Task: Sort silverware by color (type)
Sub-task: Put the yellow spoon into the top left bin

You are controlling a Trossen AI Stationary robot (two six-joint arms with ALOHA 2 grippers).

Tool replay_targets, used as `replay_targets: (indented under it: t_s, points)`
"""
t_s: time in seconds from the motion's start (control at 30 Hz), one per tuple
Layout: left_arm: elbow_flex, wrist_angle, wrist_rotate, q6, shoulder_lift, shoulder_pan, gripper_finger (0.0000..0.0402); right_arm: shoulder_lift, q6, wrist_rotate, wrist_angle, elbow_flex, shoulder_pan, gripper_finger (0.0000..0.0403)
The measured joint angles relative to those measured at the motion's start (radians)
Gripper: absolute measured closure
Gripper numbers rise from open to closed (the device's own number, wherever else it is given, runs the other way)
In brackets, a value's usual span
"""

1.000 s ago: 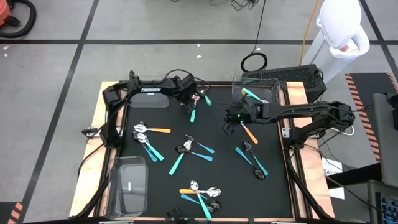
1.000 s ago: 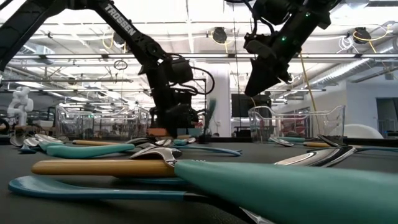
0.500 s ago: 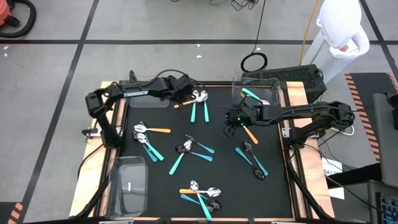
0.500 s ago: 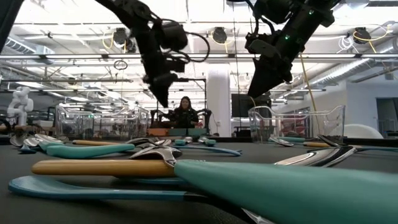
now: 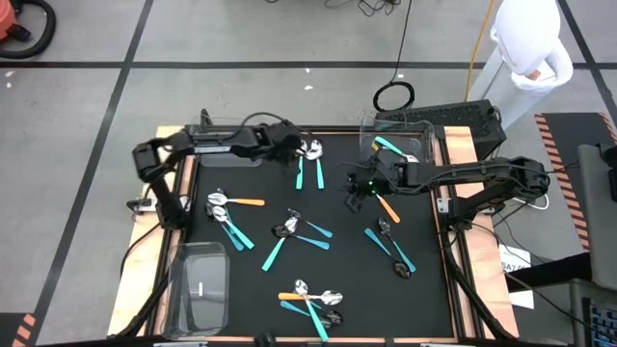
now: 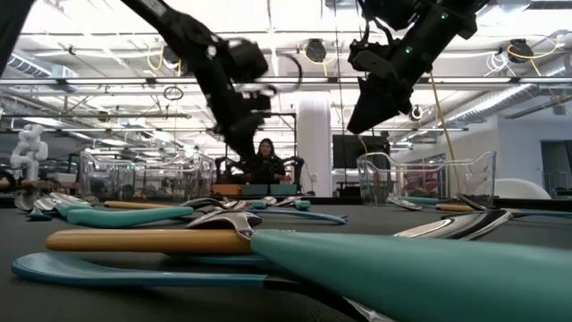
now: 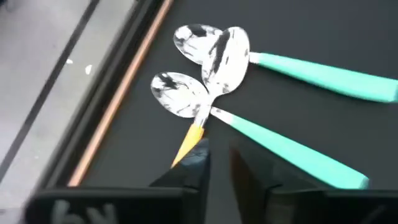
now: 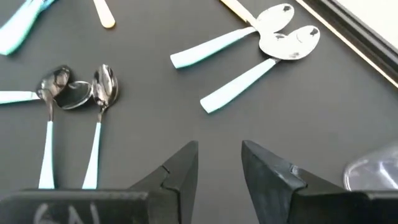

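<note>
Three silver-headed spoons [image 5: 310,149] lie clustered at the mat's far edge, two with teal handles [image 7: 292,152] and one with an orange handle [image 7: 189,140], their heads overlapping. A second ago the left gripper [image 5: 285,146] hung over this spot with a teal spoon; now the spoons rest on the black mat [image 5: 347,280] and the gripper has drawn back toward the left, its fingers [image 7: 196,168] parted only narrowly, their tips just beside the orange handle's end, holding nothing. More spoons [image 5: 299,231] lie scattered across the mat. The right gripper [image 5: 358,190] hovers above the mat near an orange-handled spoon [image 5: 388,208], beside the clear bin [image 5: 395,135], fingers [image 8: 180,165] moderately apart and empty, barely shifted since then.
</note>
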Motion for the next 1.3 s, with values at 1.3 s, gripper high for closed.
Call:
replay_targets:
  t_s: [1.3]
  points:
    - [0.221, -0.378, -0.033, 0.08, 0.135, 0.017, 0.0358, 0.0, 0.063, 0.0, -0.061, 0.0, 0.028, 0.0284]
